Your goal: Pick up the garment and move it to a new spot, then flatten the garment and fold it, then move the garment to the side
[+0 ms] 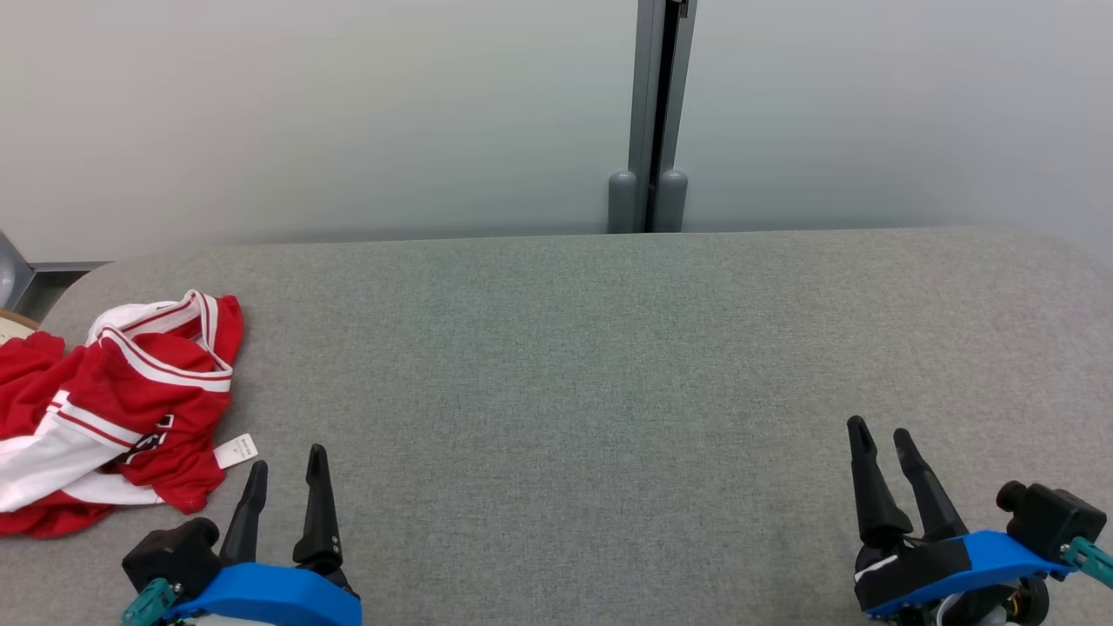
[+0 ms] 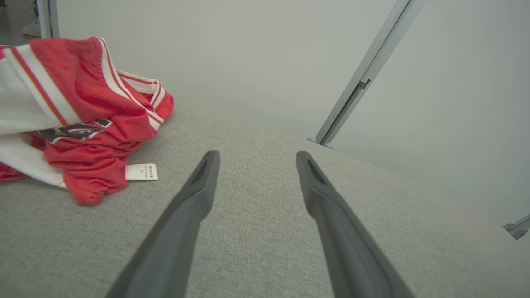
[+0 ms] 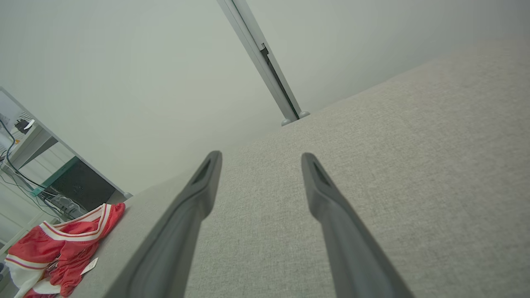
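My left gripper (image 1: 288,457) and right gripper (image 1: 878,427) hover over the grey table (image 1: 556,365), both spread wide and holding nothing. The red-and-white garment (image 1: 130,409) lies crumpled at the table's left end, just beside my left gripper, white tag (image 1: 236,451) poking out.

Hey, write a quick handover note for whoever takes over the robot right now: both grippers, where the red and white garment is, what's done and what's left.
The left gripper is open and empty, over the table just right of the garment, not touching it.
The right gripper is open and empty, over the table's right part, far from the garment.
The garment lies crumpled at the table's left end, its white label on the table.
Done: nothing, by the look of it.
Left: pick it up, move it to a new spot, flatten, fold, move it aside.
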Available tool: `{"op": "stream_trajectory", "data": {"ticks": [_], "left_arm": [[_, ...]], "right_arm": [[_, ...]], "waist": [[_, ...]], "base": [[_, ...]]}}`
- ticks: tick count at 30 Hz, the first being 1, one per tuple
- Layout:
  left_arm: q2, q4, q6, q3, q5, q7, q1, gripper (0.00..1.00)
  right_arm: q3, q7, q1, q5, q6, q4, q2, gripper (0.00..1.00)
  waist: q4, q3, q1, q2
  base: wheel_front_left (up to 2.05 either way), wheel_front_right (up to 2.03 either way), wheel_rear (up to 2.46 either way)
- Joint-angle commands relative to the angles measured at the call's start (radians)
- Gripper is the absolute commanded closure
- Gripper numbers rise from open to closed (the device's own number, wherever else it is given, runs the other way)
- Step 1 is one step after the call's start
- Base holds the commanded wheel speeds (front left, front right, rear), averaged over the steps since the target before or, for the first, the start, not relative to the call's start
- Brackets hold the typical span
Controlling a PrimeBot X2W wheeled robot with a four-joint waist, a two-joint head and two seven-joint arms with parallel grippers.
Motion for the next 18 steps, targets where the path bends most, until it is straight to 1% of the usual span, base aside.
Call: {"op": "stream_trajectory", "data": {"ticks": [1, 18], "left_arm": [[0.012, -0.007, 0.004, -0.008, 0.027, -0.010, -0.001, 0.00], [0.022, -0.012, 0.035, -0.043, 0.143, -0.020, 0.002, 0.00]], "right_arm": [[0.002, -0.010, 0.004, -0.027, 0.002, -0.010, -0.008, 0.00], [0.015, -0.041, 0.009, -0.161, 0.002, -0.004, -0.009, 0.00]], "waist": [[0.000, 0.000, 0.0000, 0.0000], [0.001, -0.002, 0.0000, 0.0000]], "base": [[0.00, 0.00, 0.00], [0.00, 0.00, 0.00]]}}
